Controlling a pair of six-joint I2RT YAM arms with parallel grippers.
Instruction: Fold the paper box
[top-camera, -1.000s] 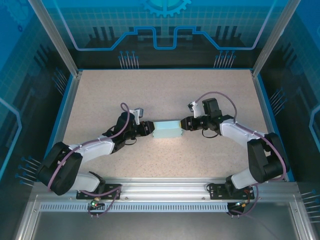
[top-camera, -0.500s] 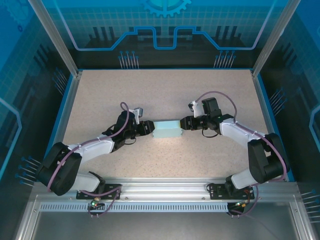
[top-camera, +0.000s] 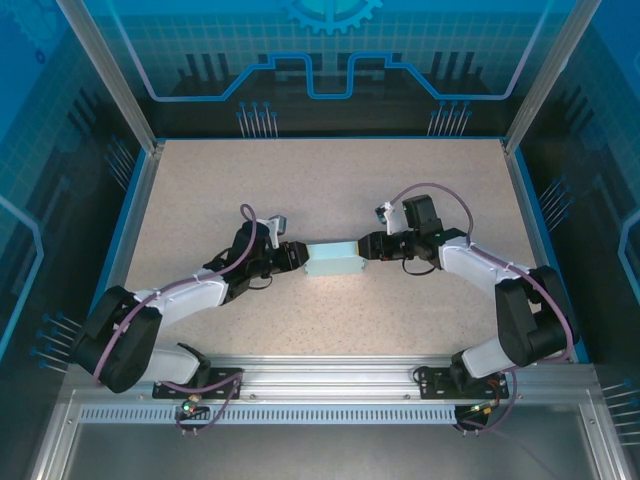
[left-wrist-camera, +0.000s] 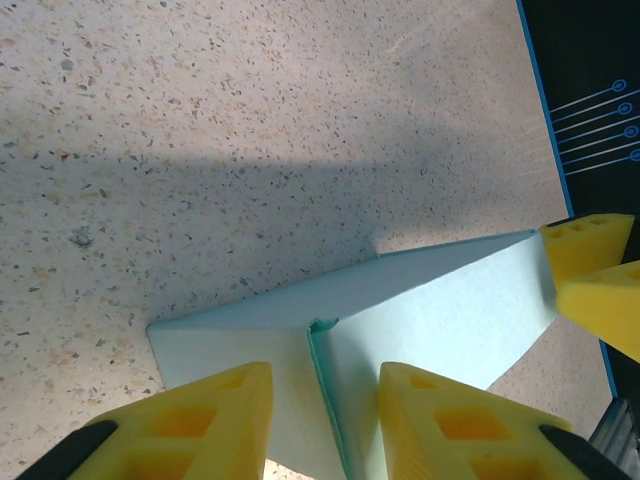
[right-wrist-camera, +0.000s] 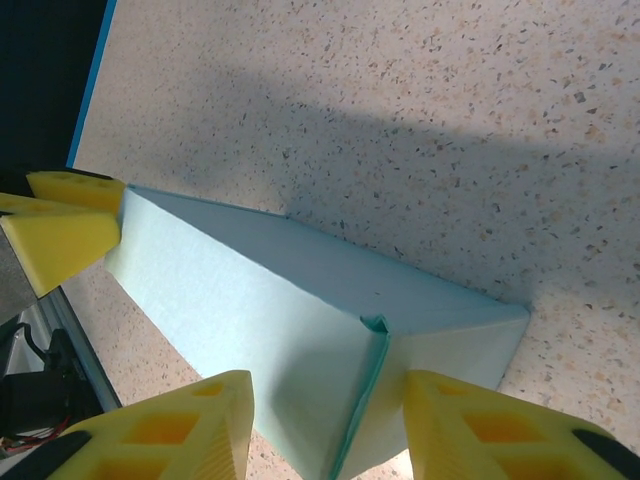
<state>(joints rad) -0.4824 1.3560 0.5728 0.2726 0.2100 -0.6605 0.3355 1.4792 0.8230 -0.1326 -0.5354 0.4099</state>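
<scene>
The paper box (top-camera: 333, 259) is the one container here. It is a small, shallow, pale blue box lying flat on the speckled desk (top-camera: 330, 180), about midway across and a little toward the near half. Every face that shows is shut, so I cannot tell what, if anything, is inside.

Its long axis runs left to right, nearly parallel to the desk's near edge, with the right end set slightly farther back. One short end points at each arm.

The left hand (top-camera: 300, 257) is at the box's left end. In the left wrist view its yellow fingers (left-wrist-camera: 200, 420) stand part way apart, on either side of a seam (left-wrist-camera: 325, 390) in the card. The gap is far wider than that card edge, and the box's end is in it.

The right hand (top-camera: 364, 246) is at the opposite end. Its fingers (right-wrist-camera: 470, 420) are likewise parted to a middling gap and straddle the seam at that end. Both hands' tips are right at the card, but I cannot tell whether they press on it.
</scene>
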